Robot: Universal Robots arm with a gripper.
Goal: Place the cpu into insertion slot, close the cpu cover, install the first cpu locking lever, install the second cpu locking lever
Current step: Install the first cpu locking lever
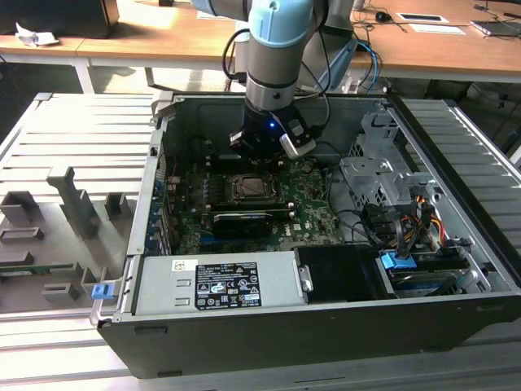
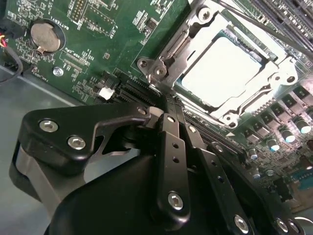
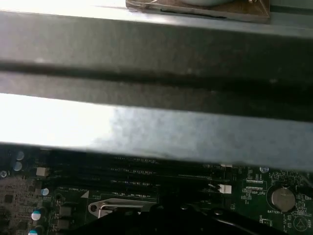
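Observation:
In the second wrist view the cpu (image 2: 220, 68) lies flat in the insertion slot, its pale metal face bright under the light. The silver cpu cover (image 2: 237, 111) is down around it, framing the face through its cut-out. My gripper (image 2: 165, 100) sits just off one edge of that frame, with its two black fingers (image 2: 171, 142) pressed together and nothing visible between them. In the exterior view the gripper (image 1: 264, 145) hangs inside the open computer case, just behind the insertion slot (image 1: 248, 189). A corner of the cover (image 3: 122, 206) shows in the first wrist view.
A long black expansion card (image 1: 244, 221) lies in front of the socket. The power supply (image 1: 216, 285) fills the case's front, and drive bays with cables (image 1: 391, 204) stand on the exterior view's right. A coin battery (image 2: 45, 35) sits on the green board, and memory slots (image 3: 146, 174) run beside the socket.

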